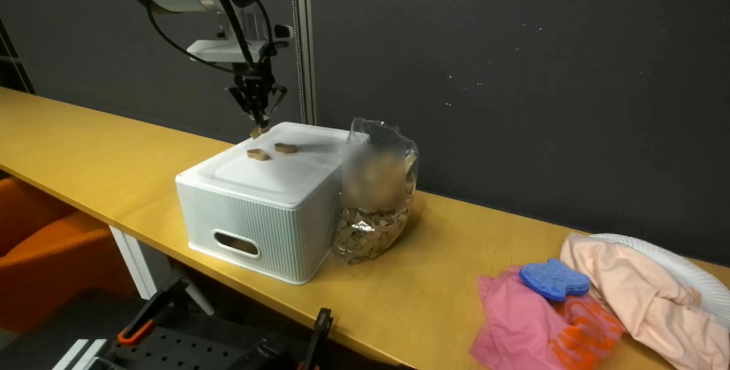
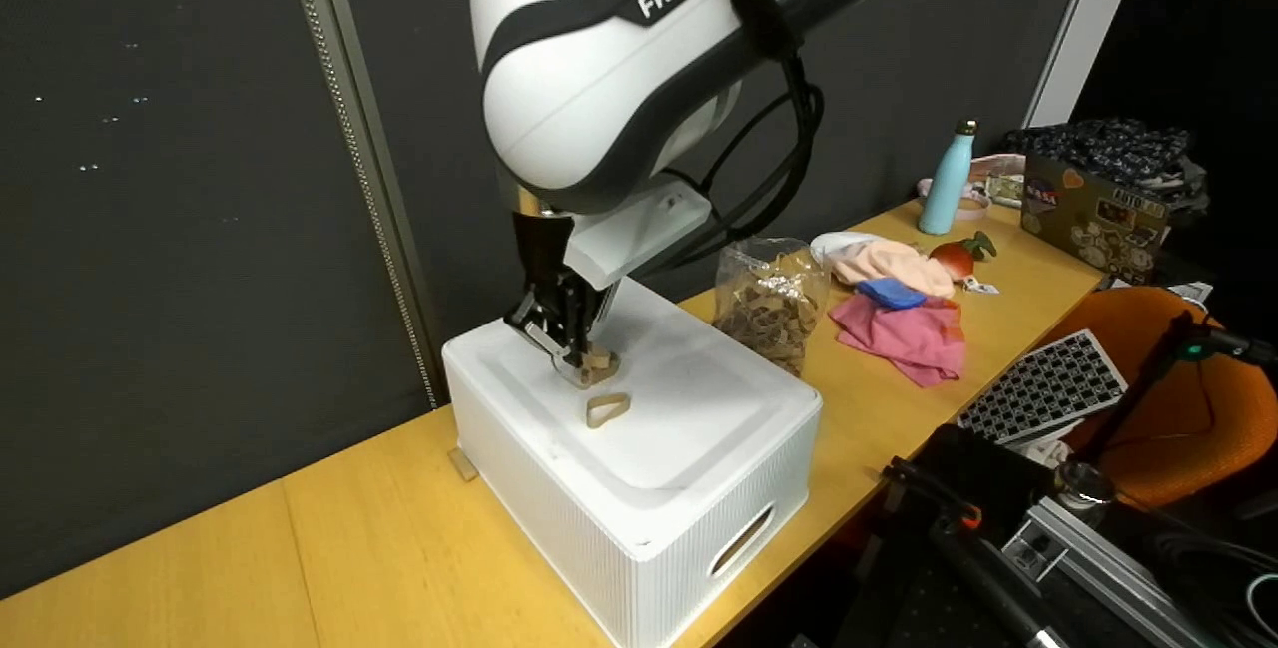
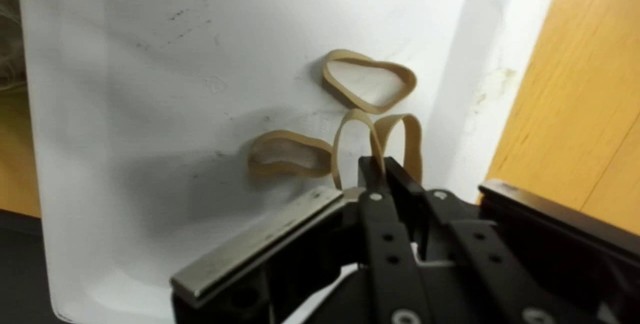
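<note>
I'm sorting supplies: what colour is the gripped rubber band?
The rubber band is tan, clearest in the wrist view.

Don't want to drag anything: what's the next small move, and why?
Probably a short straight lift: the claw is shut on rubber-band loops, and in the wrist view they appear right beside two loose rubber bands on the white bin.

The wooden desk point(image 1: 456, 256) carried an upturned white box point(image 1: 256, 213), with a clear bag of tan bands point(image 1: 370, 236) just beside it. Farther along lay a pink cloth point(image 1: 516, 321) and a white plate point(image 1: 693, 272) partly covered by a peach cloth point(image 1: 644, 296); beyond stood a blue bottle point(image 2: 947, 187).
</note>
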You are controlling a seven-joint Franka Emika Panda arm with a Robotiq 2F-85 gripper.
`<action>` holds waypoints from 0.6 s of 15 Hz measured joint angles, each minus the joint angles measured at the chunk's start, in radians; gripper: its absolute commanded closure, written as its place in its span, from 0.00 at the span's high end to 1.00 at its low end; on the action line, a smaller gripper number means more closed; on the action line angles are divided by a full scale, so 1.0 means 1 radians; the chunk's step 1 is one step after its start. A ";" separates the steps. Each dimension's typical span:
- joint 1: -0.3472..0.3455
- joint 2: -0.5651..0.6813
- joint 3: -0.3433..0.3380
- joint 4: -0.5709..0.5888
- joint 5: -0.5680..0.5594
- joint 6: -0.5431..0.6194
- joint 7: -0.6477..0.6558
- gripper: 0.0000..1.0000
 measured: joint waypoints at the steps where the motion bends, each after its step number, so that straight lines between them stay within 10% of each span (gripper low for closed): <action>1: -0.006 0.000 -0.004 -0.004 0.000 0.000 0.000 0.01; 9: -0.062 -0.143 -0.056 -0.111 -0.009 -0.042 0.002 0.01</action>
